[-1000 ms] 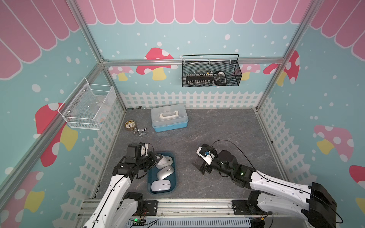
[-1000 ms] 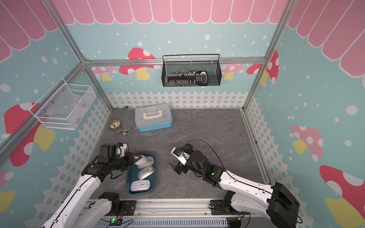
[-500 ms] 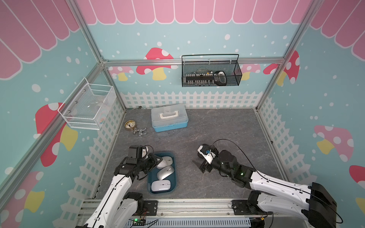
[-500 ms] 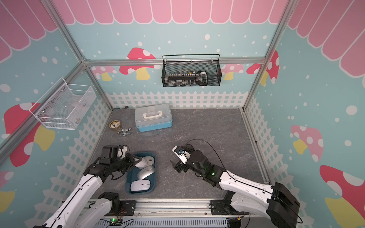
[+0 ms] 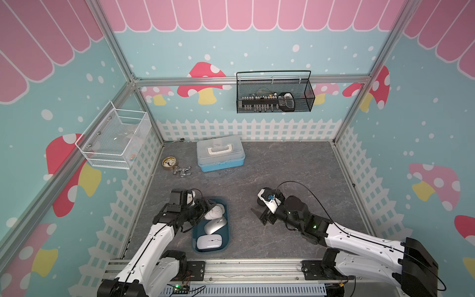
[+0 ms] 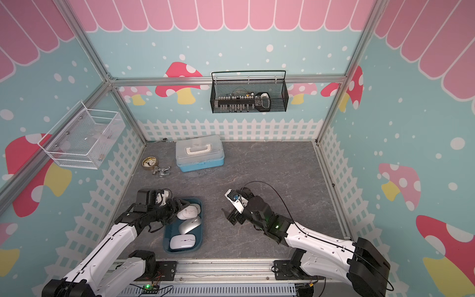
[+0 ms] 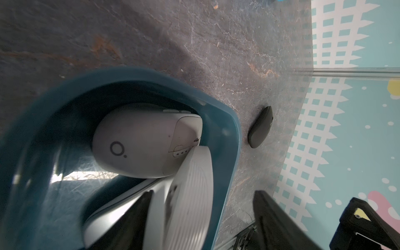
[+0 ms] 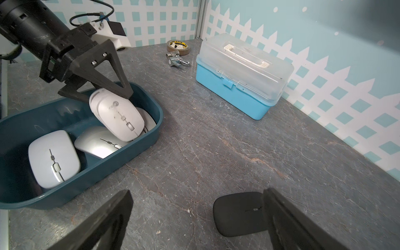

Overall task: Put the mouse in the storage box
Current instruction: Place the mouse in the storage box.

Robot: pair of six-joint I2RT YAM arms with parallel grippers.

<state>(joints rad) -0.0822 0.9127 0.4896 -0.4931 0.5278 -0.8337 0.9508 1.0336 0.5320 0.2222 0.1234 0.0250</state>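
At left, your left gripper [image 5: 208, 205] hangs over the storage box's [image 8: 149, 138] far end, jaws spread; a white mouse [image 8: 116, 116] leans loose inside. Right of it, 1 black mouse [image 8: 238, 214] lies on the table [image 8: 216, 140] between your right gripper's [image 8: 198, 194] spread jaws: next, lower and close.

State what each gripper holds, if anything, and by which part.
Nothing is held. The left gripper stands open around a tilted white mouse in the storage box; the right gripper is open near a black mouse.
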